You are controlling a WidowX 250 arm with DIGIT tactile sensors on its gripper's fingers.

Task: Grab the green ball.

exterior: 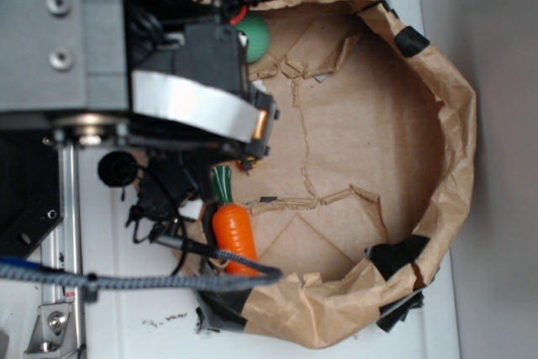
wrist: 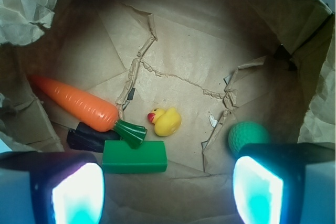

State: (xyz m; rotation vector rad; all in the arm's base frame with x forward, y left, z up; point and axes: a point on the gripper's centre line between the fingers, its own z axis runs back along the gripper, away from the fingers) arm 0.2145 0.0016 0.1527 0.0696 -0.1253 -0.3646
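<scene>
We are holding our gripper [wrist: 168, 182] with its jaws spread wide and nothing between them, hovering above the floor of the brown paper bag [wrist: 220, 40]. The green ball [wrist: 247, 136] is sitting on the bag floor just above the right fingertip [wrist: 260, 190], partly hidden by it. Left of the ball, the yellow duck [wrist: 167, 121] is resting mid-floor. Left of the duck, the orange carrot [wrist: 79, 103] is lying diagonally, its green top touching the green block [wrist: 134, 157], beside a black piece [wrist: 86, 138].
</scene>
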